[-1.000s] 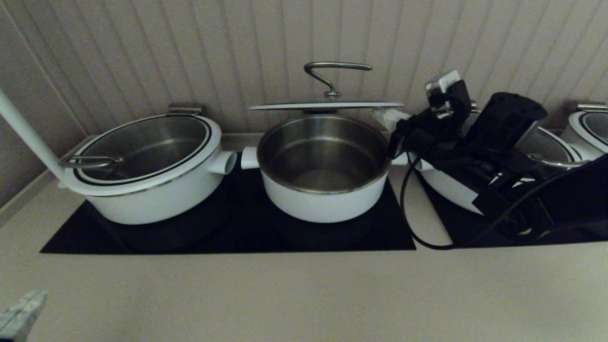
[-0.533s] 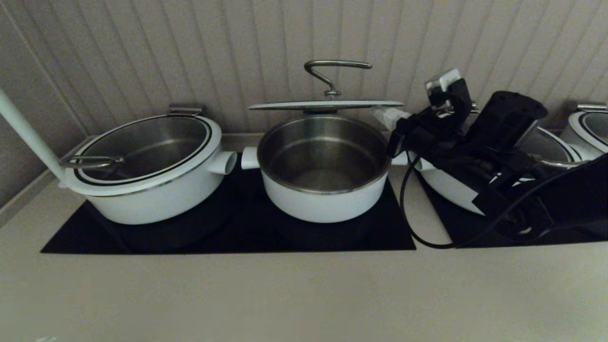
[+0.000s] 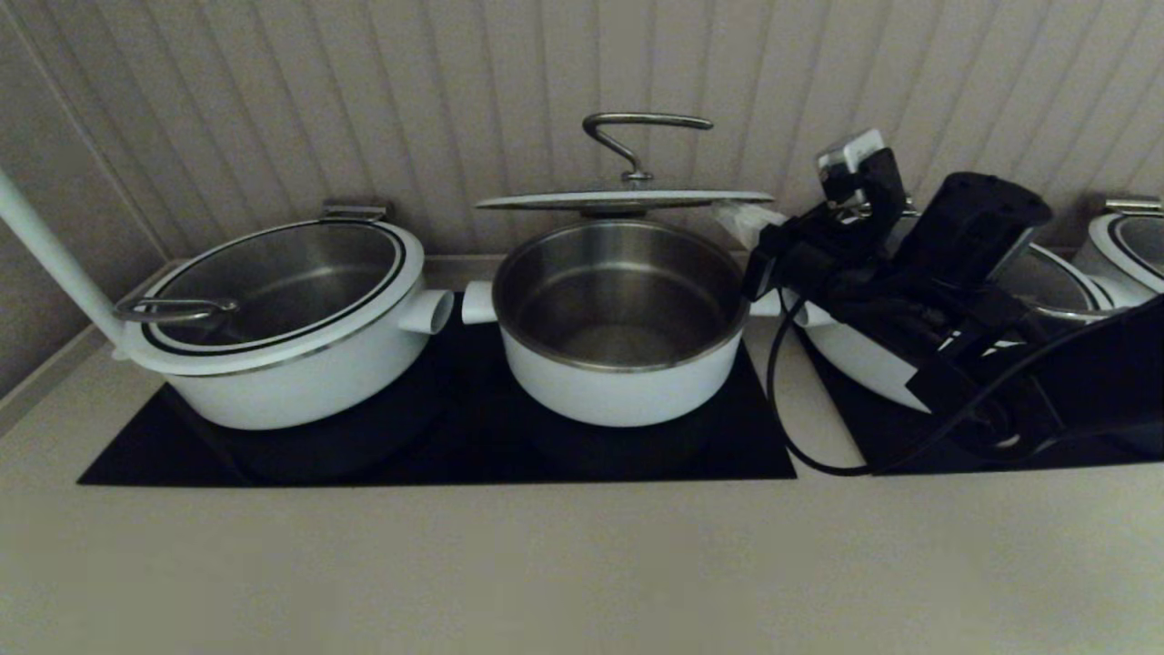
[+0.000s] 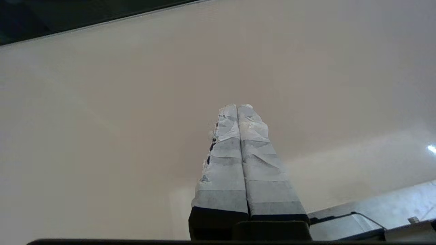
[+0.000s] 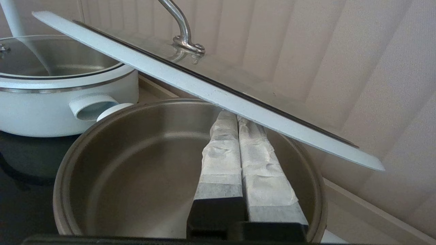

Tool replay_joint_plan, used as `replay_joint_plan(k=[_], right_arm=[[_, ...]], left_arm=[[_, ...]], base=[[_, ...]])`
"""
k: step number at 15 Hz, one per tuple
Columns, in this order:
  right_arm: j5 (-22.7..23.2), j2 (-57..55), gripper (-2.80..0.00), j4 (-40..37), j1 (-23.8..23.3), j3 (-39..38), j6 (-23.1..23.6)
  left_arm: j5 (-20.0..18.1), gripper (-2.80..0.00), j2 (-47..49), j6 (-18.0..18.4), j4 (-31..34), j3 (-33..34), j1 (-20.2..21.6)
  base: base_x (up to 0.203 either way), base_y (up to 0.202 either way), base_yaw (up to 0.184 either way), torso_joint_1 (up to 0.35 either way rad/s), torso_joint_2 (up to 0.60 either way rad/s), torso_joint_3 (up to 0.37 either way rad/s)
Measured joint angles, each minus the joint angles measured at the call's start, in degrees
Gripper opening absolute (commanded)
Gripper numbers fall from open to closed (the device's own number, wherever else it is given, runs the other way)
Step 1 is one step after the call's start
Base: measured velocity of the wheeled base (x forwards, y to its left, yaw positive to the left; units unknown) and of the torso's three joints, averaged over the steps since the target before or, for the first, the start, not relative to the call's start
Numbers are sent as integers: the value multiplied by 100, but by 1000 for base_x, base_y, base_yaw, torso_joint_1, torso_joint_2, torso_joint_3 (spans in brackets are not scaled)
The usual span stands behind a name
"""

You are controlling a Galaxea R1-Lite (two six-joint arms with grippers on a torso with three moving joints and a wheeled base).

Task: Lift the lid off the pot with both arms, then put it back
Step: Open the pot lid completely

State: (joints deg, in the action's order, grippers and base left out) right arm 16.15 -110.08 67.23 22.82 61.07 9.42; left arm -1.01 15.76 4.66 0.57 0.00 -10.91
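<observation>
The pot [image 3: 618,364] stands open on the right half of the black hob, steel inside showing. The lid [image 3: 627,200] hovers roughly level just above the pot's back rim, bar handle broadside. My right gripper [image 3: 741,223] is at the lid's right edge. In the right wrist view its shut, pale wrapped tips [image 5: 236,117] go under the lid's white rim [image 5: 211,92], above the pot's inside [image 5: 136,163], with nothing between them. My left gripper [image 4: 237,107] is shut and empty over bare beige counter, out of the head view.
A wider white pot with its lid [image 3: 273,309] stands to the left, a white pole [image 3: 45,246] beside it. Another pot [image 3: 855,355] sits behind my right arm, and one more [image 3: 1128,246] at far right. A panelled wall is close behind.
The pale tip of my left gripper has dropped out of the head view's lower left corner. The lid and my right gripper have risen very slightly.
</observation>
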Motion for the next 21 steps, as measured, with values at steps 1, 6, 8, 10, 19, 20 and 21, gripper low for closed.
replay_joint_plan(k=[1, 6, 8, 10, 19, 20, 21], right_arm=[[-1, 5, -280, 0, 0, 0, -1], [-1, 5, -280, -4, 0, 25, 0], [-1, 5, -280, -4, 0, 44, 0], [-1, 5, -280, -5, 0, 52, 0], [-1, 10, -280, -4, 5, 55, 0], [-1, 11, -280, -4, 7, 55, 5], [-1, 11, -280, -4, 8, 55, 0]], left_arm=[[0, -280, 0, 6, -9, 0, 0], [33, -280, -2, -105, -30, 0, 2], [33, -280, 0, -111, -35, 0, 2], [34, -280, 0, -161, -39, 0, 2], [33, -280, 2, -171, -39, 0, 0], [31, -280, 2, -168, -36, 0, 0], [33, -280, 2, -168, -36, 0, 0]], base=[[0, 0, 0, 0, 0, 0], [0, 0, 0, 0, 0, 0], [0, 0, 0, 0, 0, 0], [0, 0, 0, 0, 0, 0], [0, 0, 0, 0, 0, 0], [0, 0, 0, 0, 0, 0], [0, 0, 0, 0, 0, 0]])
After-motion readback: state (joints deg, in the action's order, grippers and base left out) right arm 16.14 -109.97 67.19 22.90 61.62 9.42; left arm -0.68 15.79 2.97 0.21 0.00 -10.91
